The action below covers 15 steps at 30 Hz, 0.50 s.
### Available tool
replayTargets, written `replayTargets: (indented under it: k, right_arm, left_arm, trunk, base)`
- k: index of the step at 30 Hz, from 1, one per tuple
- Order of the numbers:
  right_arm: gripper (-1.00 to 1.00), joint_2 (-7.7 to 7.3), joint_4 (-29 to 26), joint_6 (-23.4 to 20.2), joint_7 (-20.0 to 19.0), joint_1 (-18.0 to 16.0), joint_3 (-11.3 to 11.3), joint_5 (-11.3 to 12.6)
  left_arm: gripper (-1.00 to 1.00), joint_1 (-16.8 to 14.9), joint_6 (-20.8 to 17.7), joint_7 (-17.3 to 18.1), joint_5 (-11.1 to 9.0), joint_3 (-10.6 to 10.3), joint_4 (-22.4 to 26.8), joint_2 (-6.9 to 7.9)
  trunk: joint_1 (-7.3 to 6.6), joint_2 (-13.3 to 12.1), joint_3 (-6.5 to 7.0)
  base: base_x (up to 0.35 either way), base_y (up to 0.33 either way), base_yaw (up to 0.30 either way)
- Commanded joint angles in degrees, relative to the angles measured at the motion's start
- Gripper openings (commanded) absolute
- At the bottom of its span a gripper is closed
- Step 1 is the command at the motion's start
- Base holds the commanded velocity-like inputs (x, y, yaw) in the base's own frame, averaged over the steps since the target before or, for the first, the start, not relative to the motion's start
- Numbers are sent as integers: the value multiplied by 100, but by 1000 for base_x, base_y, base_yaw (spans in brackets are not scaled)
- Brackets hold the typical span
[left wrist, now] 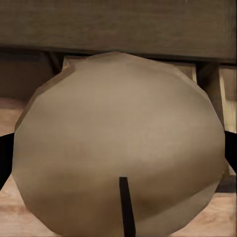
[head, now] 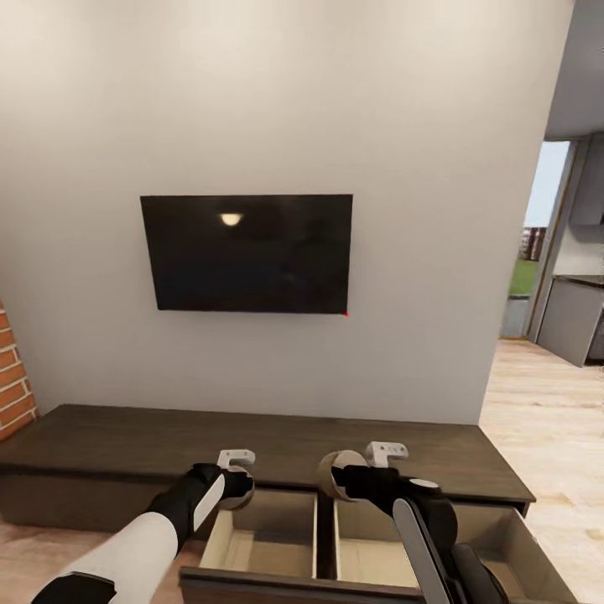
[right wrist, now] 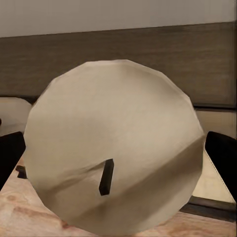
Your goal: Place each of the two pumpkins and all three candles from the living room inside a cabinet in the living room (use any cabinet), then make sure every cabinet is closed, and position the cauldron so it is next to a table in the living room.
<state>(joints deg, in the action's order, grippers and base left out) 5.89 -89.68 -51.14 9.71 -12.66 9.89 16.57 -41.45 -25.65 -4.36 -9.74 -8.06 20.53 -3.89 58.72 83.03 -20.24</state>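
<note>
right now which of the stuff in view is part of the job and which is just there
Part of the job:
left gripper holding a candle
right gripper holding another candle
cabinet with its open drawer

Just there:
TV
brick wall
grey kitchen units

two stubby pale candles, one (head: 238, 489) in the left gripper (head: 237, 485), the other (head: 334, 474) in the right gripper (head: 348, 476), hang above the long dark cabinet (head: 126, 436), over its open drawer (head: 277, 537) with pale interior.

No readable text, label, brand or number on any surface, the TV (head: 248, 253) included.
</note>
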Motion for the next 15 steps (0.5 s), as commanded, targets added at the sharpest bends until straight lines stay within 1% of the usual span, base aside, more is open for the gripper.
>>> replayTargets:
  k: [1, 6, 15]
  right_arm:
    - [-100, -1, -5, -16, 58, -5, 4, 70]
    - [-100, -1, 0, -19, 58, -3, -15, 73]
    - [-100, -1, 3, -19, 58, -6, -30, 74]
  left_arm:
    - [-100, -4, -28, -47, -55, -46, 12, 3]
    - [-100, -4, -28, -53, -55, -47, 12, 2]
    - [-100, -4, -28, -59, -55, -47, 12, 2]
  trunk:
    - [1, 4, -6]
    - [1, 4, -27]
    - [1, 4, -106]
  base:
    - [90, -263, -16]
    - [91, -264, -6]
    - [91, -271, -1]
